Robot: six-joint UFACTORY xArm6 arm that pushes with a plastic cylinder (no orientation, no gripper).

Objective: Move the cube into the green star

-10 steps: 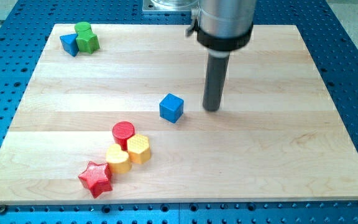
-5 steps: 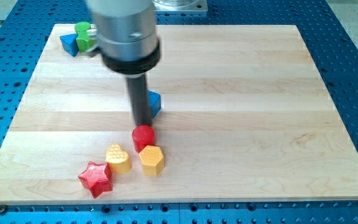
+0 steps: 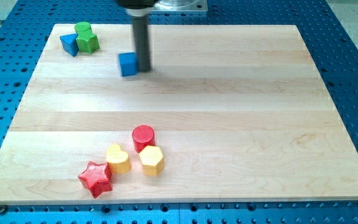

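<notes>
The blue cube (image 3: 128,64) sits on the wooden board (image 3: 229,112) in the upper left part of the view. My tip (image 3: 143,68) touches the cube's right side. The green star (image 3: 90,42) lies near the board's top left corner, to the upper left of the cube and apart from it. A blue triangular block (image 3: 69,44) touches the star's left side and a green cylinder-like block (image 3: 82,28) sits just above the star.
Near the view's bottom left lie a red cylinder (image 3: 143,137), a yellow hexagon (image 3: 151,160), a yellow heart (image 3: 118,158) and a red star (image 3: 96,179), close together. The board is ringed by a blue perforated table (image 3: 353,74).
The blue cube has been pushed from the board's middle up and left toward the green star. My tip swept left, then up. The red cylinder and yellow hexagon shifted slightly right.
</notes>
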